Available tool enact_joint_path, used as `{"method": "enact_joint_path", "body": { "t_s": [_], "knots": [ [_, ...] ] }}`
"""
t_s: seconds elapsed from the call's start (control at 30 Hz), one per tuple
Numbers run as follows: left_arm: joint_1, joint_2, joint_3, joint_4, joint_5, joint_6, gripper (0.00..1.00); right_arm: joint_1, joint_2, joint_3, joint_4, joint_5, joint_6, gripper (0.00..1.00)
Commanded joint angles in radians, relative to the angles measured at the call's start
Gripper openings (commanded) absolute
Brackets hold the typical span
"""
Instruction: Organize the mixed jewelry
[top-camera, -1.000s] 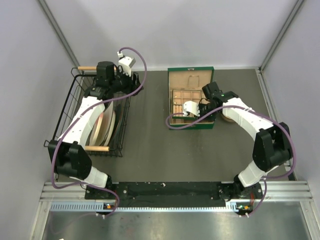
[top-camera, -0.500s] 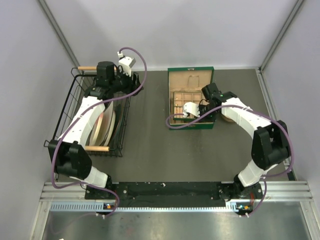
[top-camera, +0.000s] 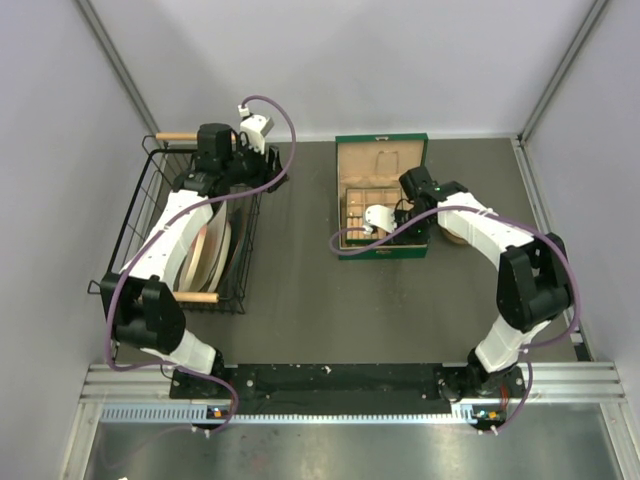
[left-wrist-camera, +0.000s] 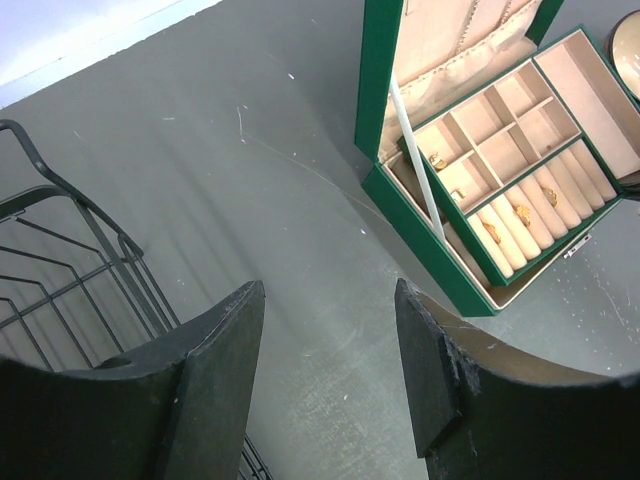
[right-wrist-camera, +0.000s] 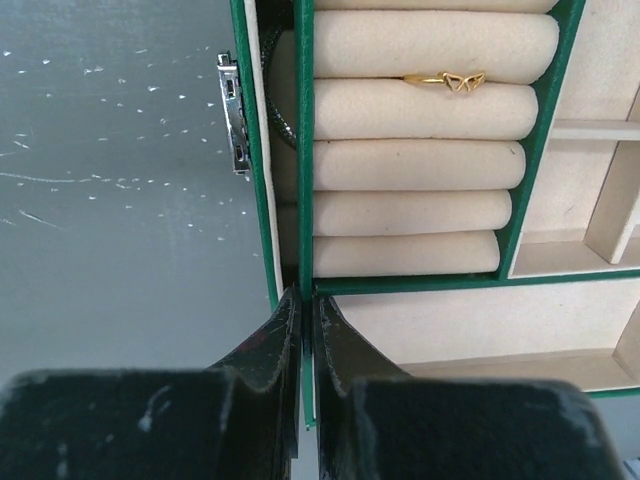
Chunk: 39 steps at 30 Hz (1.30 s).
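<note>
The green jewelry box (top-camera: 380, 195) stands open mid-table, its tan compartment tray (left-wrist-camera: 520, 130) sitting in it. Several small gold pieces lie in the tray: two (left-wrist-camera: 437, 160) in square compartments, others (left-wrist-camera: 522, 212) on the ring rolls. In the right wrist view one gold ring (right-wrist-camera: 445, 79) sits between two rolls. My right gripper (right-wrist-camera: 307, 300) is shut on the tray's thin green wall (right-wrist-camera: 305, 150) at its corner; it also shows in the top view (top-camera: 405, 222). My left gripper (left-wrist-camera: 330, 300) is open and empty above bare table, left of the box.
A black wire basket (top-camera: 190, 235) with wooden handles holds flat round pieces under my left arm; its rim (left-wrist-camera: 90, 240) is beside the left fingers. A round wooden stand (top-camera: 460, 228) sits right of the box. The box has a metal latch (right-wrist-camera: 232, 125).
My right gripper has moved slightly down. The left arm has barely moved.
</note>
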Motion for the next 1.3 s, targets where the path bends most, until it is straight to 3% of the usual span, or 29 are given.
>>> {"method": "enact_joint_path", "body": {
  "t_s": [0.0,1.27],
  "knots": [
    [0.004,-0.001,0.044,0.04,0.025,0.005,0.6,0.011,0.01,0.06,0.044,-0.011,-0.025,0.0],
    [0.004,-0.002,0.039,0.043,0.028,0.007,0.6,0.043,0.01,0.063,-0.006,-0.076,-0.049,0.0]
  ]
}}
